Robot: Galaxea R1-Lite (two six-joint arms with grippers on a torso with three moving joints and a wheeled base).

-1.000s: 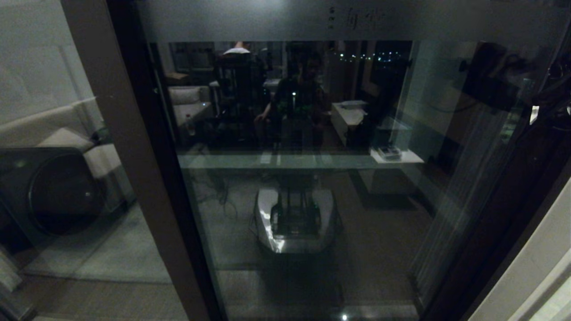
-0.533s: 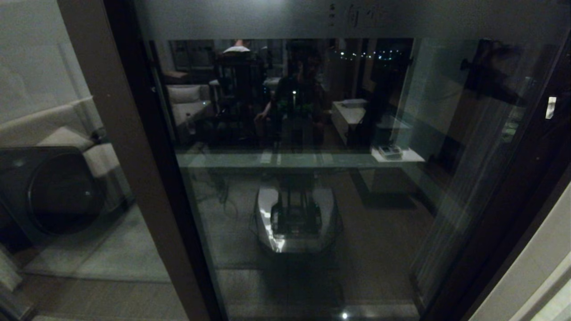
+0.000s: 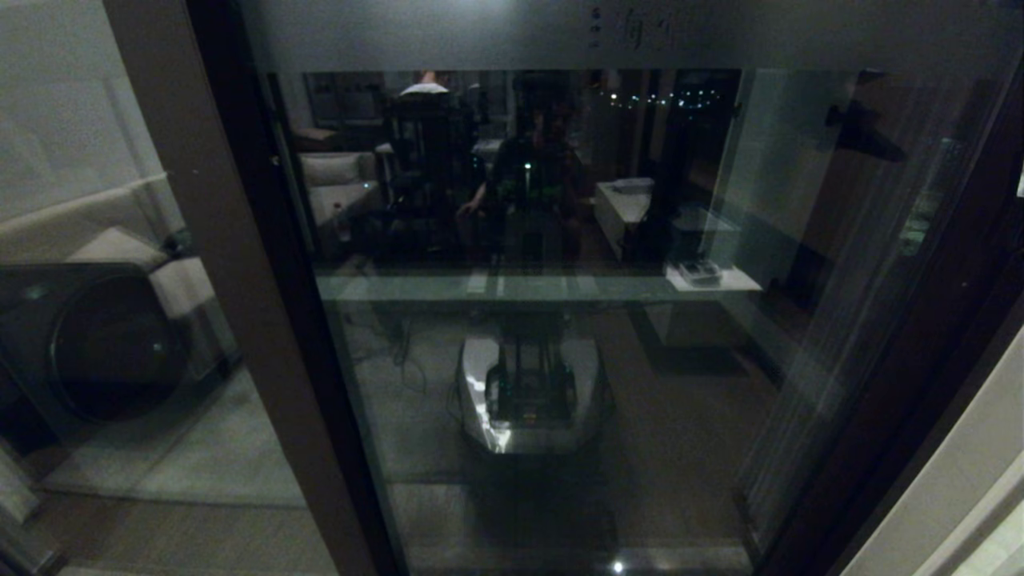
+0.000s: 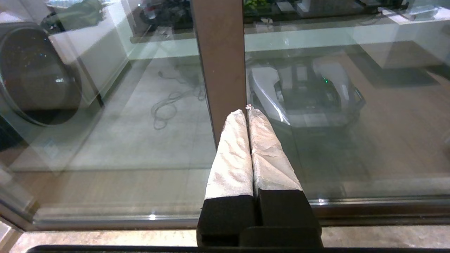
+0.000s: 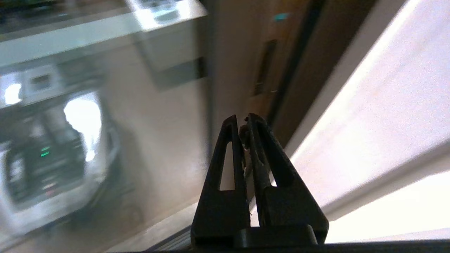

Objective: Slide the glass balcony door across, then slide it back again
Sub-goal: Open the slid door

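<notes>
My left gripper (image 4: 248, 110) is pressed together, empty, before a brown stile (image 4: 219, 59). The glass balcony door (image 3: 560, 320) fills the middle to the right. Only my right wrist view shows its handle slot (image 5: 263, 66) at the right, with my right gripper (image 5: 242, 121) pinched together, apart from it

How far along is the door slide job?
Done: cannot tell; glass balcony door sits closed against its jamb. In hand: nothing; right end effector shut, short of the handle slot; left end effector shut, idle by the fixed brown stile. Remaining: possibly both slides.
</notes>
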